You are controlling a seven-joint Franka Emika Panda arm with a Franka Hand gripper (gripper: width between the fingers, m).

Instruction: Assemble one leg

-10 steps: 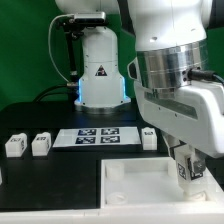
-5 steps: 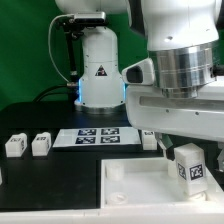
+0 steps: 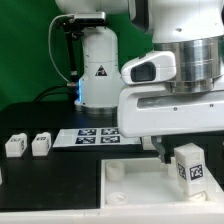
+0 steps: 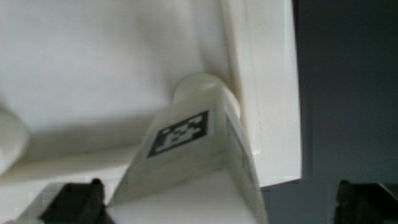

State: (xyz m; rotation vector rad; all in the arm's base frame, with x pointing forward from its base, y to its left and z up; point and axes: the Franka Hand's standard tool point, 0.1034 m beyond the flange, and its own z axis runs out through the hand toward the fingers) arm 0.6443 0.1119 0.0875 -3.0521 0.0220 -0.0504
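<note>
A white leg (image 3: pixel 188 166) with a black-and-white tag stands upright in the corner of the large white square panel (image 3: pixel 130 182) at the exterior view's right. My gripper (image 3: pixel 186 142) hangs just above it, open, with one dark finger (image 3: pixel 160 150) showing beside the leg. In the wrist view the leg (image 4: pixel 187 150) rises from the panel (image 4: pixel 89 70) between my two fingertips (image 4: pixel 75 200), which stand wide apart on either side of it; my gripper (image 4: pixel 222 205) holds nothing.
Two more white legs (image 3: pixel 14 146) (image 3: pixel 41 145) lie on the dark table at the exterior view's left. The marker board (image 3: pixel 92 137) lies behind the panel. The arm's white base (image 3: pixel 100 70) stands at the back.
My gripper was down around the leg a second ago. It has let go and risen, leaving the leg standing on the panel's corner.
</note>
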